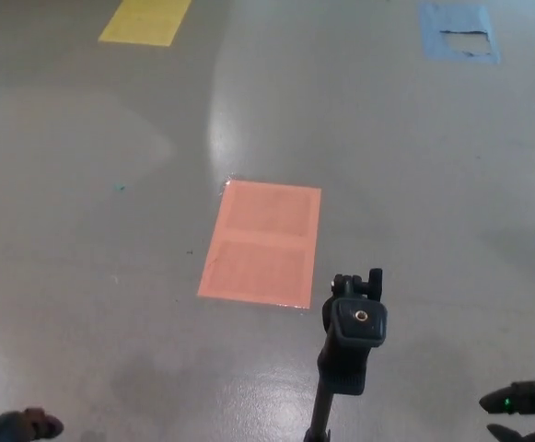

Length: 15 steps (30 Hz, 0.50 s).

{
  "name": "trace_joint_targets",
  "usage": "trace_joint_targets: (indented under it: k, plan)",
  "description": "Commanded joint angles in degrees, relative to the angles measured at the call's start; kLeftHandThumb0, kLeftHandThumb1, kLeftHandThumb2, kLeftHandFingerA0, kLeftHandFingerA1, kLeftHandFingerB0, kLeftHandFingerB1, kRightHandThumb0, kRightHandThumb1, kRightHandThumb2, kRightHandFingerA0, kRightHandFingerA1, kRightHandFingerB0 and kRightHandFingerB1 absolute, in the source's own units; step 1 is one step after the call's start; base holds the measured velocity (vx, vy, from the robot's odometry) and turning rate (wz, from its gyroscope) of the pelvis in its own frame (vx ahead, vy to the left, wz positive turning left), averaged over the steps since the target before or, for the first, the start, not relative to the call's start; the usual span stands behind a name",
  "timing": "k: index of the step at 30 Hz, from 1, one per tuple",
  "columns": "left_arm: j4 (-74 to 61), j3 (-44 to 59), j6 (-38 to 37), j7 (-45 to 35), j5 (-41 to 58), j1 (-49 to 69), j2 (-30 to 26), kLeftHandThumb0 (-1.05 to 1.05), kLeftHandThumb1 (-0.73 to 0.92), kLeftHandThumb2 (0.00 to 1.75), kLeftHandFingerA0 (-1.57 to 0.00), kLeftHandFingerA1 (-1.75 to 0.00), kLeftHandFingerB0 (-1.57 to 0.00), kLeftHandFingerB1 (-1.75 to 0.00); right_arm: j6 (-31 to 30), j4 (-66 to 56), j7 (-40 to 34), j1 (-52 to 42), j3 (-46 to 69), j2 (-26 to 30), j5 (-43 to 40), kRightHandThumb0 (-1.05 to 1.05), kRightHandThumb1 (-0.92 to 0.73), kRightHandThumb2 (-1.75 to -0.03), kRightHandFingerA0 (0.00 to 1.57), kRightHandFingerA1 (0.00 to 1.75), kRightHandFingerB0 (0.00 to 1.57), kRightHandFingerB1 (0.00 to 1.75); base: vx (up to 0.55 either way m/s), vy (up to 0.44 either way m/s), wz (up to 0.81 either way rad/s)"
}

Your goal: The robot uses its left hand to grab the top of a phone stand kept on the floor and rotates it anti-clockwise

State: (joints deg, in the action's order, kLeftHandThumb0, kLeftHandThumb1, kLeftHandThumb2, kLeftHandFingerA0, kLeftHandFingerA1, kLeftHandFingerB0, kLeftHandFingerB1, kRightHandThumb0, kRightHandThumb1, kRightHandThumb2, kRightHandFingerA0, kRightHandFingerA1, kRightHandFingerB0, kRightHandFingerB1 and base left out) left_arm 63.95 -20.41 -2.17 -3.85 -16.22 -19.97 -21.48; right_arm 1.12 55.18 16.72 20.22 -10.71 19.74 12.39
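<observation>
A black phone stand [352,343] rises from the bottom of the head view, its square top plate with a brass screw facing up and its pole running down out of the picture. My left hand [20,425] shows only as a dark tip at the bottom left corner, far from the stand. My right hand [523,407] peeks in at the bottom right corner with a green light on it, apart from the stand. Neither hand touches anything.
The floor is grey and glossy. An orange rectangle [262,242] is taped just beyond the stand. A yellow patch [145,20] lies far left and a blue patch [459,31] far right.
</observation>
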Motion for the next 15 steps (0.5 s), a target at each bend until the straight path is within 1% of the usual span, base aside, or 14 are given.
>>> trace_joint_targets:
  k: [1, 2, 4, 5, 7, 8, 9, 10, 11, 12, 13, 15]
  plan:
    - [2.66, -2.46, -6.94, 2.37, -5.1, -1.59, -2.78, -0.45, 0.66, 0.61, -0.28, -0.34, -0.15, -0.27, 2.16, 2.66, 7.76, 2.04, -2.26, 3.25, 1.46, -0.52, -0.64, -0.86, 0.47, 0.52, 0.33, 0.46, 0.0, 0.0, 0.0]
    - [-0.09, -0.84, -11.32, 6.86, -4.04, -0.26, -2.81, -0.32, 0.4, 0.94, 0.0, -0.47, 0.0, -0.48, 2.47, 2.99, 7.99, 2.02, -2.36, 3.3, 1.34, -0.52, -0.64, -0.86, 0.47, 0.53, 0.34, 0.47, 0.0, 0.0, 0.0]
    - [-2.21, 0.39, -14.92, 9.57, -3.37, 0.63, -2.99, -0.32, 0.4, 0.94, 0.0, -0.47, 0.0, -0.48, 2.67, 3.27, 8.09, 2.16, -2.41, 3.27, 1.28, -0.52, -0.64, -0.86, 0.47, 0.53, 0.34, 0.47, 0.0, 0.0, 0.0]
    - [-5.0, 0.86, -16.9, 11.1, -3.61, 1.16, -3.24, -0.71, 0.5, 0.61, -0.14, -0.33, -0.06, -0.18, 2.64, 3.43, 8.2, 2.32, -2.33, 3.27, 1.18, -0.46, -0.76, -0.62, 0.52, 0.4, 0.38, 0.35, 0.0, 0.0, 0.0]
    - [-8.09, 1.17, -18.53, 12.46, -4.03, 1.68, -3.51, -0.71, 0.5, 0.61, -0.14, -0.33, -0.06, -0.18, 2.53, 3.54, 8.3, 2.46, -2.23, 3.29, 1.07, -0.46, -0.76, -0.62, 0.52, 0.4, 0.38, 0.35, 0.0, 0.0, 0.0]
    - [-12.33, 1.59, -20.24, 12.9, -4.2, 2.61, -3.88, -0.75, 0.42, 0.71, -0.07, -0.38, -0.03, -0.17, 2.5, 3.27, 8.44, 2.36, -2.08, 3.37, 0.9, -0.46, -0.76, -0.62, 0.52, 0.4, 0.37, 0.35, 0.0, 0.0, 0.0]
    - [-16.98, 2.08, -21.95, 13.11, -4.35, 3.73, -4.29, -0.75, 0.42, 0.71, -0.07, -0.38, -0.03, -0.17, 2.5, 2.95, 8.62, 2.22, -1.92, 3.45, 0.71, -0.46, -0.76, -0.62, 0.52, 0.4, 0.37, 0.35, 0.0, 0.0, 0.0]
    - [-18.04, 2.22, -22.25, 13.14, -4.4, 4.02, -4.37, -0.75, 0.42, 0.71, -0.07, -0.38, -0.03, -0.17, 2.51, 2.9, 8.66, 2.2, -1.88, 3.47, 0.67, -0.46, -0.76, -0.62, 0.52, 0.4, 0.37, 0.35, 0.0, 0.0, 0.0]
    - [-24.13, 2.7, -22.83, 12.75, -4.59, 5.38, -4.64, -0.73, 0.49, 0.56, -0.12, -0.3, 0.0, -0.18, 2.59, 2.97, 8.56, 2.27, -1.9, 3.47, 0.75, -0.46, -0.76, -0.63, 0.5, 0.39, 0.37, 0.34, 0.0, 0.0, 0.0]
    - [-28.84, 3.11, -23.2, 12.42, -4.76, 6.48, -4.84, -0.73, 0.49, 0.56, -0.12, -0.3, 0.0, -0.18, 2.64, 3.02, 8.49, 2.32, -1.91, 3.47, 0.81, -0.46, -0.76, -0.63, 0.5, 0.39, 0.37, 0.34, 0.0, 0.0, 0.0]
    - [-35.85, 3.68, -24.13, 11.98, -4.96, 8.02, -4.92, -0.71, 0.44, 0.8, -0.07, -0.33, 0.0, -0.17, 2.73, 3.09, 8.44, 2.37, -1.92, 3.51, 0.88, -0.45, -0.76, -0.63, 0.49, 0.39, 0.36, 0.34, 0.0, 0.0, 0.0]
    - [-44.25, 4.4, -25.02, 11.34, -5.26, 9.79, -4.88, -0.67, 0.41, 0.8, -0.08, -0.34, 0.0, -0.21, 2.78, 3.16, 8.4, 2.49, -1.91, 3.58, 0.95, -0.46, -0.76, -0.63, 0.5, 0.39, 0.36, 0.34, 0.0, 0.0, 0.0]
